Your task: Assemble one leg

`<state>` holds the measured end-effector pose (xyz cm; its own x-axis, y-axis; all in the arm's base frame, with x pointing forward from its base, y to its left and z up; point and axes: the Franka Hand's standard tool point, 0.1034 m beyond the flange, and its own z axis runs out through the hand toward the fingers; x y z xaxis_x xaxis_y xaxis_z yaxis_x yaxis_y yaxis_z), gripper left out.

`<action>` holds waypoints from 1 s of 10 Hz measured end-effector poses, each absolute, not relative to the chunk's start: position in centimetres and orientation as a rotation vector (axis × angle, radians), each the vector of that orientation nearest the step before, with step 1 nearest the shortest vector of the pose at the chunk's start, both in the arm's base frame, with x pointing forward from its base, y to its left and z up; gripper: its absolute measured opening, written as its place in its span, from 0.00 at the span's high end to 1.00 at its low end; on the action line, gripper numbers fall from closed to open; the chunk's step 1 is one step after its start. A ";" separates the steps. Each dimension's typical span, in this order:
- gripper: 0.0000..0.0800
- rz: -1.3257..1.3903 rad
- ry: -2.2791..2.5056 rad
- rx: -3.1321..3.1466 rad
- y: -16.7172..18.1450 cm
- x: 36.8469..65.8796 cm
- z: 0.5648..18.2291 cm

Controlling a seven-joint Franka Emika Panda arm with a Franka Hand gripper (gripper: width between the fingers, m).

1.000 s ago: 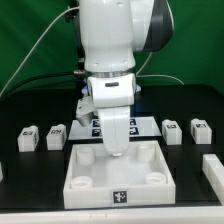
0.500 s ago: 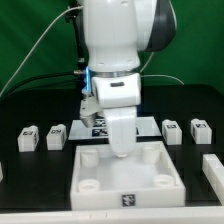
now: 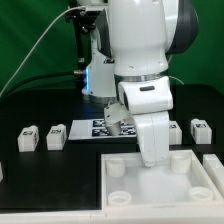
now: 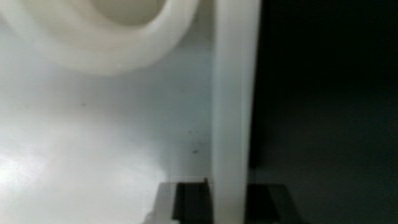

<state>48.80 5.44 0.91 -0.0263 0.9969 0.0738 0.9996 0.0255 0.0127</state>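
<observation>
Black counter (image 3: 40,178) carries a white panel (image 3: 165,188), one wall pinched tight by the hand (image 4: 226,203), a leg (image 3: 28,137) sitting well apart.

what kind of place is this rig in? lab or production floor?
Most likely a robotics lab bench, not a production floor: a green backdrop, a black table, a marker board of printed tags, and tagged white legs laid in a row by the white panel under the arm.
</observation>
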 end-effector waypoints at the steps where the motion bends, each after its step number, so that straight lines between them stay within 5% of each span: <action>1: 0.93 -0.093 -2.200 -2.174 5.7 48.9 0.9; 7: 0.93 -0.111 -2.195 -2.175 6.6 48.9 0.9; 8: 0.82 -0.110 -2.194 -2.176 6.5 48.9 0.9; 10: 0.42 -0.110 -2.193 -2.178 6.4 48.9 0.9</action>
